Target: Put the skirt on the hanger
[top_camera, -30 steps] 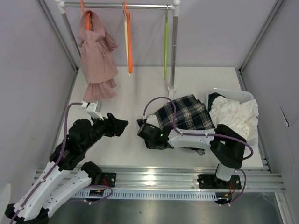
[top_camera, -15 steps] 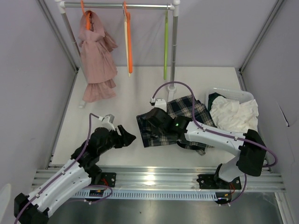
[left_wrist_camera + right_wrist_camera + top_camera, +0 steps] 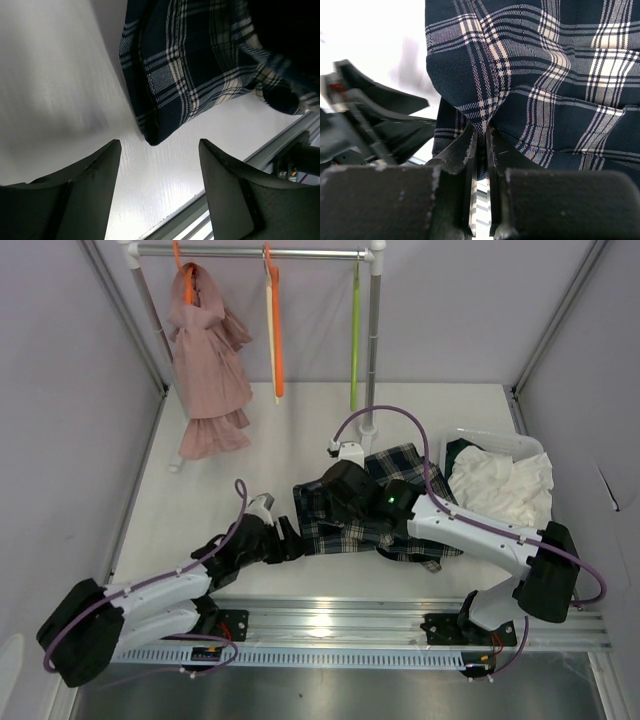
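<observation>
- Pinching a fold of the skirt (image 3: 545, 75), our right gripper (image 3: 481, 134) was pressed together.
- Our left gripper (image 3: 159, 147) stood spread beside the skirt's corner.
- We saw the skirt by the table's (image 3: 250, 460) near edge, the hanger (image 3: 269, 340) on the rail (image 3: 250, 252).

Pale, matte table (image 3: 260, 445), closed in by grey walls on three sides and edged by a metal rail (image 3: 330, 618) at the near side; bears the plaid skirt (image 3: 405, 472) right of centre, rumpled, one corner flat on the surface close to the near edge; carries a white basket (image 3: 490, 436) at the right, just beside the skirt; holds the rack's foot (image 3: 368, 429) just behind the skirt.
</observation>
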You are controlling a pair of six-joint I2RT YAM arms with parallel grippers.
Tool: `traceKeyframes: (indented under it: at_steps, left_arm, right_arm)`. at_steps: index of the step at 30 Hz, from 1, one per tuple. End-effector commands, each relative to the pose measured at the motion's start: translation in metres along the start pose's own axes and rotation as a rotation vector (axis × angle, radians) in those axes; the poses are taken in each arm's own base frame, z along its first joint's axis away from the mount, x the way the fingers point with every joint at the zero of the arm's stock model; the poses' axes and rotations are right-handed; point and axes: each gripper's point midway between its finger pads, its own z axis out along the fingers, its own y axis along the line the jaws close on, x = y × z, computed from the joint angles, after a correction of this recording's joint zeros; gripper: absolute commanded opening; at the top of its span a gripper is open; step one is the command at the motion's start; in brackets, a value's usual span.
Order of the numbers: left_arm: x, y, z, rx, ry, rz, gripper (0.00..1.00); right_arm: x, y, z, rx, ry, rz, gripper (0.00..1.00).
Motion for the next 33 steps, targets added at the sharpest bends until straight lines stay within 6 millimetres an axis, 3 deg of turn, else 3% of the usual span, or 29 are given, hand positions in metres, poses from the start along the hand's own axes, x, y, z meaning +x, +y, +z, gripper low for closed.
traceKeyframes:
  at_steps: [1, 6, 15, 18, 21, 22, 25, 26, 27, 28, 29, 30, 32, 33]
  left_arm:
    - [-0.015, -0.028, 0.012, 0.070, -0.052, 0.014, 0.69]
    - [-0.010, -0.019, 0.026, 0.005, -0.046, 0.018, 0.68]
    - [-0.006, -0.023, 0.043, -0.006, -0.033, 0.051, 0.64]
    - [-0.005, -0.023, 0.047, -0.006, -0.031, 0.053, 0.53]
    - [-0.008, -0.028, 0.046, 0.002, -0.035, 0.063, 0.32]
    - [-0.011, -0.030, 0.045, 0.002, -0.043, 0.067, 0.20]
    - [-0.024, -0.039, 0.033, 0.003, -0.073, 0.102, 0.00]
    - [-0.036, -0.047, 0.023, 0.016, -0.118, 0.112, 0.00]
    - [-0.034, -0.037, 0.016, -0.029, -0.101, 0.146, 0.00]
    - [-0.050, -0.049, 0.008, -0.022, -0.138, 0.159, 0.00]
    - [-0.060, -0.047, -0.001, -0.051, -0.177, 0.194, 0.00]
    - [-0.079, -0.061, -0.020, -0.033, -0.234, 0.202, 0.00]
    - [-0.096, -0.055, -0.045, -0.108, -0.267, 0.248, 0.00]
    - [-0.116, -0.071, -0.067, -0.078, -0.332, 0.250, 0.00]
  right_arm:
    - [-0.031, 0.008, -0.023, -0.061, -0.080, 0.025, 0.00]
    - [-0.036, 0.006, -0.030, -0.071, -0.092, 0.023, 0.00]
    - [-0.047, 0.001, -0.045, -0.089, -0.123, 0.038, 0.00]
    - [-0.054, -0.001, -0.053, -0.098, -0.140, 0.044, 0.00]
    - [-0.059, -0.002, -0.059, -0.098, -0.151, 0.042, 0.00]
    - [-0.060, -0.003, -0.061, -0.098, -0.152, 0.043, 0.00]
    - [-0.064, -0.005, -0.065, -0.096, -0.164, 0.043, 0.00]
    - [-0.068, -0.005, -0.069, -0.098, -0.173, 0.041, 0.00]
    - [-0.070, -0.006, -0.070, -0.093, -0.179, 0.039, 0.00]
    - [-0.071, -0.008, -0.073, -0.089, -0.178, 0.034, 0.00]
    - [-0.073, -0.008, -0.075, -0.087, -0.182, 0.030, 0.00]
    - [-0.081, -0.007, -0.081, -0.091, -0.199, 0.025, 0.00]
    - [-0.088, -0.009, -0.088, -0.085, -0.212, 0.015, 0.00]
    - [-0.099, -0.006, -0.096, -0.098, -0.236, 0.011, 0.00]
